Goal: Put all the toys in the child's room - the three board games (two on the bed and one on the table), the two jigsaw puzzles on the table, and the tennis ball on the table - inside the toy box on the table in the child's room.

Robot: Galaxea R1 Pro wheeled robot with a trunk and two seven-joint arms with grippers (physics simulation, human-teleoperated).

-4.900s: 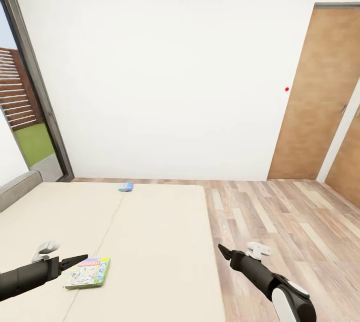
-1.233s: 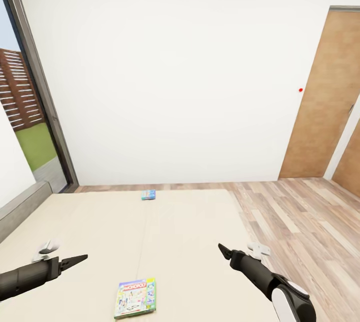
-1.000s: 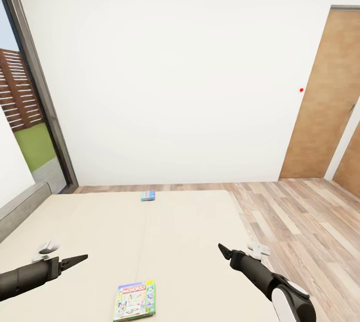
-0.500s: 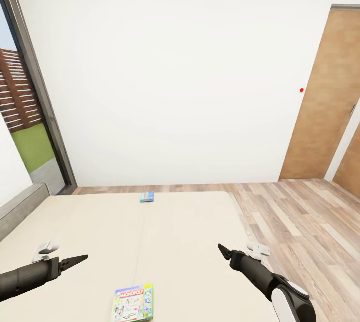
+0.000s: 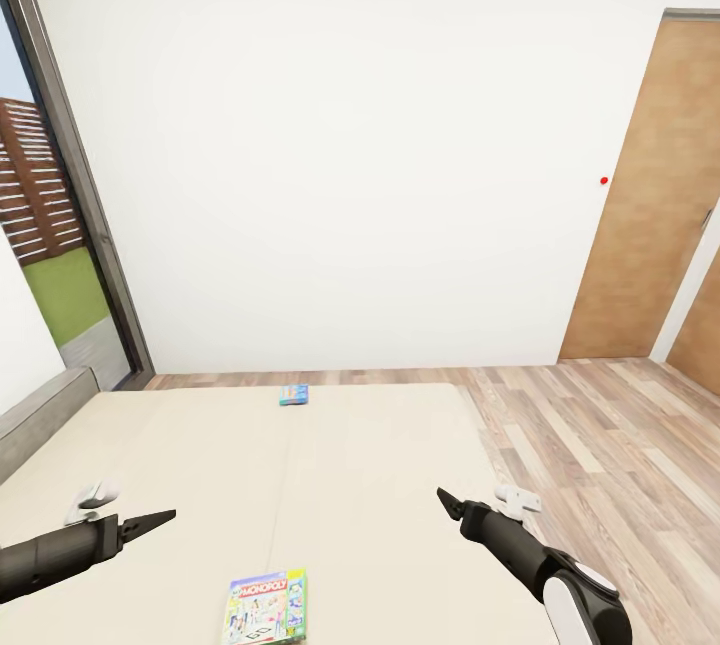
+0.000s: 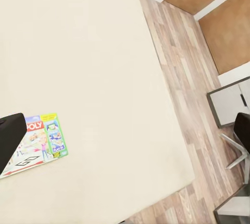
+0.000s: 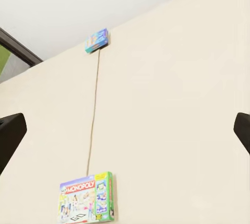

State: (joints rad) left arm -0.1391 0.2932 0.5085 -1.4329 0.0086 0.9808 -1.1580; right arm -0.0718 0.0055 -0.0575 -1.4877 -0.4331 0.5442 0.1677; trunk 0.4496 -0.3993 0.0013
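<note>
On the beige bed (image 5: 370,485) lie two board games. The green-edged Monopoly box (image 5: 265,607) rests flat near the bed's close edge, between my two arms. A smaller blue box (image 5: 294,394) sits at the far edge, by the wall. My left gripper (image 5: 165,516) hovers over the bed left of the Monopoly box (image 6: 39,143), its fingers spread and empty. Right of that box, my right gripper (image 5: 441,498) also hangs open; its wrist view looks over the Monopoly box (image 7: 87,198) and the blue box (image 7: 97,40). The table and toy box are out of view.
A white wall runs behind the bed. A dark-framed window (image 5: 60,215) stands at the left above the grey headboard (image 5: 40,415). Wood-plank floor (image 5: 600,445) lies right of the bed, with brown doors (image 5: 650,195) beyond. Grey furniture (image 6: 229,104) stands off the bed's corner.
The whole view has shifted, so the Monopoly box now appears between the arms rather than at my left gripper. It has drifted slightly lower over the last second. Both arms hold their pose.
</note>
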